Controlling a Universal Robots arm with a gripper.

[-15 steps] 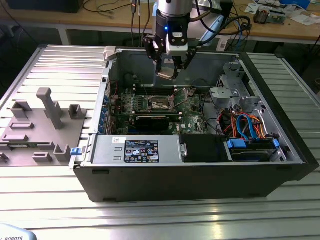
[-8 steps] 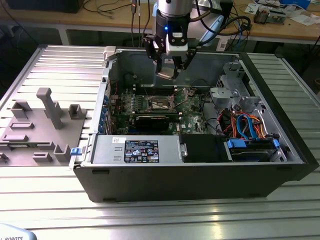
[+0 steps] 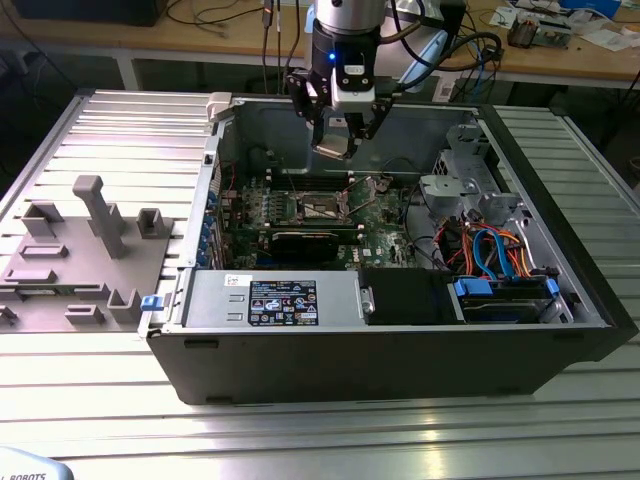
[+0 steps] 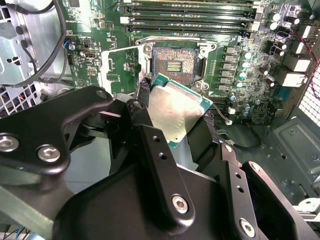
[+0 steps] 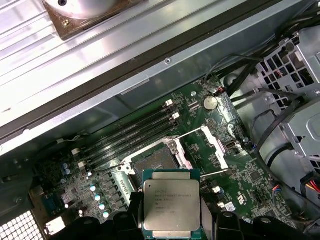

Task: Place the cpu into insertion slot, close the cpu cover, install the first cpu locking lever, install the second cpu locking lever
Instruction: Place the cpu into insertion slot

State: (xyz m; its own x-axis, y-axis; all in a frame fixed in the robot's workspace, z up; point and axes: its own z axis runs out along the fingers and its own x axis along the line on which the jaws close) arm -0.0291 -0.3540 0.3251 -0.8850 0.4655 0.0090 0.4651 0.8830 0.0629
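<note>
**A:** Cpu (image 5: 171, 205) first: where is it?

**B:** In my gripper (image 5: 171, 223). The two black fingers (image 5: 131, 225) pinch the cpu by opposite edges. I hold it in the air over the green motherboard (image 5: 250, 175), inside the open computer case (image 3: 400, 350) and apart from the insertion slot (image 5: 152, 162).

**A:** How does it look?

**B:** It is a small flat square with a silvery-grey metal top on a green rim. In the first wrist view some fine print sits on the metal, but I cannot make it out.

**A:** Take me across the exterior view, left to right.

**B:** At the exterior view's left, a grey block of moulded holders (image 3: 80, 250) lies on the ribbed metal surface (image 3: 300, 440). Then comes the case, with a black-and-white printed label (image 3: 283, 300) on the box along its front. My gripper hangs above the middle. At the exterior view's right stand a grey drive cage (image 3: 460, 170) and blue cables (image 3: 490, 250).

**A:** What do the wrist views add?

**B:** The second wrist view looks into the insertion slot (image 4: 174, 62). It is bare, with rows of contacts inside a metal rim, and long memory slots (image 4: 190, 20) lie beyond it. The first wrist view shows the cpu cover (image 5: 215, 145) swung open beside the slot. A round coin cell (image 5: 211, 103) sits farther along the board.
</note>
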